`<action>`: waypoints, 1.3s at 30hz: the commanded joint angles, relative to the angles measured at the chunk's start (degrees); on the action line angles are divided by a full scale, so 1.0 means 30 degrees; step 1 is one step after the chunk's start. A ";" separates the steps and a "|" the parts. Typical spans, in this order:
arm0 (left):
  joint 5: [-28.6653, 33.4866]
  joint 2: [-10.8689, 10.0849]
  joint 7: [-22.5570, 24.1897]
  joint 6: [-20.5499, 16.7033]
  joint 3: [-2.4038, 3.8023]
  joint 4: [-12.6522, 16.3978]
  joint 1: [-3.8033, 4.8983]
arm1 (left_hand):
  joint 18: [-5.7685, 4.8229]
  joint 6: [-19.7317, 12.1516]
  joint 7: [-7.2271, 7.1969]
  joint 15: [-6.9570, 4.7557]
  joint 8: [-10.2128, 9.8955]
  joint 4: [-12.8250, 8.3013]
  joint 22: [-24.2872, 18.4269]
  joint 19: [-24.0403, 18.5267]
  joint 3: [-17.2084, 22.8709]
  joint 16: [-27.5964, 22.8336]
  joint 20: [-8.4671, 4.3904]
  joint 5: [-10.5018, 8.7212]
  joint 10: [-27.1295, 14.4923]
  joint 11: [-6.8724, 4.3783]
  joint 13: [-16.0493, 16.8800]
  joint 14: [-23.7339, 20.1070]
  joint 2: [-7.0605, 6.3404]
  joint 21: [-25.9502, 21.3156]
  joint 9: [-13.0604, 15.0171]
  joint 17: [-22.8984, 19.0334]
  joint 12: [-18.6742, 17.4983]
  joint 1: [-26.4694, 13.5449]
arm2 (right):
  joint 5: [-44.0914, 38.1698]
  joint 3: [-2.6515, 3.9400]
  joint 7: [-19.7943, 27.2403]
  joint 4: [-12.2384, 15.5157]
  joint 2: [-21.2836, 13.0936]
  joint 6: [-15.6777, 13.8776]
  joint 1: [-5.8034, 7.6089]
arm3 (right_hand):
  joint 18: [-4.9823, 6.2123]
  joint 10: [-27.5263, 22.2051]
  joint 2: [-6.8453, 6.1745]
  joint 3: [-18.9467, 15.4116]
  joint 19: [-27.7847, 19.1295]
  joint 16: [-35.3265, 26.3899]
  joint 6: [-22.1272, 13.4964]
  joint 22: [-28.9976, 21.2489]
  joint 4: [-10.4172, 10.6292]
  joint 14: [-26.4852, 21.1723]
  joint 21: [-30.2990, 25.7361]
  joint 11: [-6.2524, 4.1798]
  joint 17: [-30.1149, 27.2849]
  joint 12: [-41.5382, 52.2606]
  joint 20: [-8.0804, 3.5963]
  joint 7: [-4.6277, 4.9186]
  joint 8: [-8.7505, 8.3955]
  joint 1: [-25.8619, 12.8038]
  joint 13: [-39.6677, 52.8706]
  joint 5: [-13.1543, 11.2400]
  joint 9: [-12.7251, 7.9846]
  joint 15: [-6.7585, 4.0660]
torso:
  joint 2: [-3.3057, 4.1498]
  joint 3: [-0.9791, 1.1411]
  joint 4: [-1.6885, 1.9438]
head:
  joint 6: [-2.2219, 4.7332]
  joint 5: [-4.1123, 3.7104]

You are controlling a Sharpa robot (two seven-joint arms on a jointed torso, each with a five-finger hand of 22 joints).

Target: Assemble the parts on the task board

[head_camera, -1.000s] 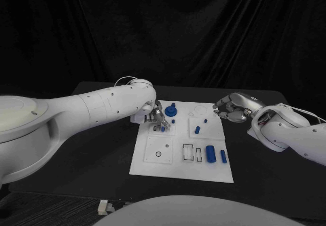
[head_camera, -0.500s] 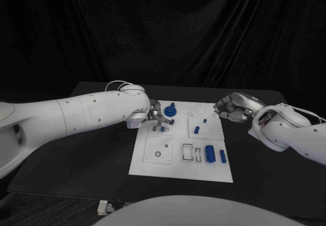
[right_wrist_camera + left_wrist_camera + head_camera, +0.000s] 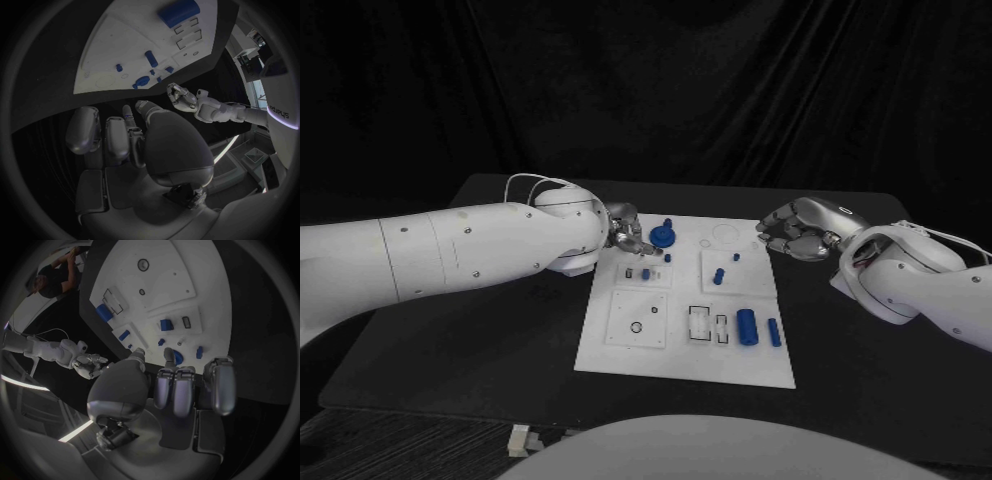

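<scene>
a black table (image 3: pixel 473 330) stands before a wall of black curtain (image 3: pixel 661 90) that hangs in folds across the whole background. the white task board (image 3: pixel 668 350) lies in the middle of the table, its long side running away from the robot.

on the board, a round blue knob part (image 3: pixel 662 237) sits at the far edge, with a small blue peg (image 3: pixel 668 221) just behind it. near the board's middle a short blue pin (image 3: pixel 718 275) stands beside a smaller blue piece (image 3: pixel 734 257). at the near right, a thick blue cylinder (image 3: pixel 747 327) lies just beside a thinner blue rod (image 3: pixel 773 333). a black ring (image 3: pixel 636 327) lies on the near left square.

the left hand (image 3: pixel 629 233) hangs above the board's far left corner, close to the knob, fingers loosely apart and nothing in them. the right hand (image 3: pixel 795 228) hovers off the board's far right corner, over bare table, its fingers curled inward and nothing visible in its grasp.
</scene>
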 commanded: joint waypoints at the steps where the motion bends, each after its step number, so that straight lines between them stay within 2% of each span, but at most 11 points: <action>1: -0.2773 -0.0238 0.0820 -0.3068 -0.0010 0.0507 -0.0470 | 0.0035 0.0029 -0.0069 0.0060 0.0190 0.0037 0.3835 0.0088 -0.0117 0.0051 -0.0014 0.0817 0.1986 0.0064 0.5032 0.1946 -0.0022 0.0062 0.0105 0.5025 0.0053 0.0397 | -0.0033 0.0013 0.0031 0.0085 -0.0054 -0.0345 -0.0038 | 0.0129 0.1291 -0.0041 0.0114 -0.0060 -0.0031 0.0043 0.2348 -0.0052 0.0462 -0.0027 0.0085 0.0008 -0.0029 0.0035 0.0074 0.0006 0.0155 0.3687 0.0088 -0.0017 0.0177 | 0.0008 0.0001 0.0013 | 0.0003 -0.0027; 2: -0.3011 -0.0294 0.0853 -0.3357 -0.0011 0.0586 -0.0577 | 0.0029 0.0125 -0.0103 0.0036 0.0259 0.0044 0.3843 0.0107 -0.0135 0.0051 -0.0030 0.1162 0.1986 0.0034 0.5032 0.1946 -0.0041 0.0088 0.0032 0.5025 0.0053 0.0566 | -0.0033 0.0013 0.0045 0.0091 -0.0056 -0.0365 -0.0038 | 0.0129 0.1291 -0.0041 0.0114 -0.0060 -0.0031 0.0043 0.2348 -0.0052 0.0462 -0.0027 0.0085 0.0008 -0.0029 0.0035 0.0074 0.0006 0.0155 0.3687 0.0088 -0.0017 0.0177 | 0.0020 -0.0004 0.0016 | 0.0003 -0.0015; 3: -0.3444 -0.0402 0.0909 -0.3984 -0.0012 0.0716 -0.0827 | 0.0023 0.0254 -0.0144 0.0008 0.0328 0.0065 0.3851 0.0131 -0.0168 0.0051 -0.0052 0.1436 0.1986 -0.0001 0.5032 0.1946 -0.0056 0.0117 -0.0055 0.5025 0.0053 0.0689 | -0.0033 0.0013 0.0068 0.0104 -0.0059 -0.0396 -0.0038 | 0.0125 0.1297 -0.0053 0.0117 -0.0054 -0.0006 0.0043 0.2356 -0.0057 0.0469 -0.0004 0.0084 0.0049 -0.0024 0.0036 0.0073 0.0004 0.0152 0.3698 0.0090 -0.0020 0.0176 | 0.0021 -0.0007 0.0016 | 0.0003 -0.0008; 6: -0.3957 -0.0479 0.0927 -0.4795 -0.0014 0.0766 -0.1243 | 0.0008 0.0580 -0.0231 -0.0054 0.0437 0.0116 0.3872 0.0187 -0.0234 0.0051 -0.0103 0.1810 0.1986 -0.0078 0.5032 0.1946 -0.0027 0.0186 -0.0222 0.5025 0.0053 0.0740 | -0.0033 0.0013 0.0065 0.0132 -0.0066 -0.0408 -0.0038 | 0.0125 0.1297 -0.0053 0.0117 -0.0054 -0.0006 0.0043 0.2356 -0.0057 0.0469 -0.0004 0.0084 0.0049 -0.0024 0.0036 0.0073 0.0004 0.0152 0.3698 0.0090 -0.0020 0.0176 | 0.0047 -0.0020 0.0028 | 0.0003 -0.0006; 10: -0.4237 -0.0434 0.0782 -0.4870 -0.0015 0.0631 -0.1595 | 0.0011 0.0831 -0.0293 -0.0103 0.0470 0.0153 0.3868 0.0191 -0.0322 0.0051 -0.0146 0.1920 0.1986 -0.0132 0.5032 0.1946 0.0027 0.0177 -0.0382 0.5025 0.0053 0.0619 | -0.0033 0.0013 0.0043 0.0158 -0.0065 -0.0406 -0.0038 | 0.0125 0.1297 -0.0053 0.0117 -0.0054 -0.0006 0.0043 0.2356 -0.0057 0.0469 -0.0004 0.0084 0.0049 -0.0024 0.0036 0.0073 0.0004 0.0152 0.3698 0.0090 -0.0020 0.0176 | 0.0062 -0.0020 0.0037 | 0.0003 -0.0040; 13: -0.4321 -0.0405 0.0687 -0.4741 -0.0015 0.0542 -0.1780 | 0.0018 0.1034 -0.0345 -0.0155 0.0436 0.0157 0.3856 0.0183 -0.0466 0.0051 -0.0194 0.1659 0.1986 -0.0184 0.5032 0.1946 0.0110 0.0143 -0.0593 0.5025 0.0053 0.0385 | -0.0033 0.0013 0.0032 0.0169 -0.0057 -0.0405 -0.0038 | 0.0125 0.1297 -0.0053 0.0117 -0.0054 -0.0006 0.0043 0.2356 -0.0057 0.0469 -0.0004 0.0084 0.0049 -0.0024 0.0036 0.0073 0.0004 0.0152 0.3698 0.0090 -0.0020 0.0176 | 0.0049 -0.0019 0.0033 | 0.0003 -0.0027; 21: -0.4386 -0.0371 0.0383 -0.4244 -0.0015 0.0458 -0.2079 | 0.0015 0.1402 -0.0416 -0.0216 0.0286 0.0161 0.3859 0.0203 -0.0679 0.0051 -0.0256 0.1367 0.1986 -0.0251 0.5032 0.1946 0.0221 0.0147 -0.0971 0.5025 0.0053 0.0087 | -0.0032 0.0013 0.0006 0.0155 -0.0047 -0.0376 -0.0039 | 0.0128 0.1296 -0.0056 0.0139 -0.0056 -0.0013 0.0063 0.2353 -0.0071 0.0470 -0.0021 0.0083 0.0037 -0.0023 0.0036 0.0065 0.0011 0.0159 0.3698 0.0100 -0.0022 0.0173 | 0.0052 -0.0027 0.0050 | 0.0003 -0.0074; 27: -0.4396 -0.0266 0.0199 -0.3704 -0.0016 0.0382 -0.2173 | 0.0006 0.1981 -0.0528 -0.0295 0.0262 0.0172 0.3870 0.0244 -0.1024 0.0051 -0.0330 0.0922 0.1986 -0.0346 0.5032 0.1946 0.0389 0.0169 -0.1286 0.5025 0.0053 -0.0395 | -0.0031 0.0013 -0.0024 0.0168 -0.0055 -0.0364 -0.0039 | 0.0128 0.1296 -0.0056 0.0139 -0.0056 -0.0013 0.0063 0.2353 -0.0071 0.0470 -0.0021 0.0083 0.0037 -0.0023 0.0036 0.0065 0.0011 0.0159 0.3698 0.0100 -0.0022 0.0173 | 0.0051 -0.0026 0.0025 | 0.0003 -0.0073; 39: -0.4400 -0.0171 -0.0073 -0.2799 -0.0016 0.0334 -0.2359 | 0.0005 0.2625 -0.0692 -0.0403 0.0392 0.0161 0.3871 0.0264 -0.1262 0.0051 -0.0424 0.0752 0.1986 -0.0480 0.5032 0.1946 0.0503 0.0163 -0.1401 0.5025 0.0053 -0.0584 | -0.0029 0.0013 -0.0063 0.0129 -0.0032 -0.0325 -0.0039 | 0.0128 0.1296 -0.0056 0.0139 -0.0056 -0.0013 0.0063 0.2353 -0.0071 0.0470 -0.0021 0.0083 0.0037 -0.0023 0.0036 0.0065 0.0011 0.0159 0.3698 0.0100 -0.0022 0.0173 | 0.0050 -0.0028 0.0022 | 0.0003 -0.0072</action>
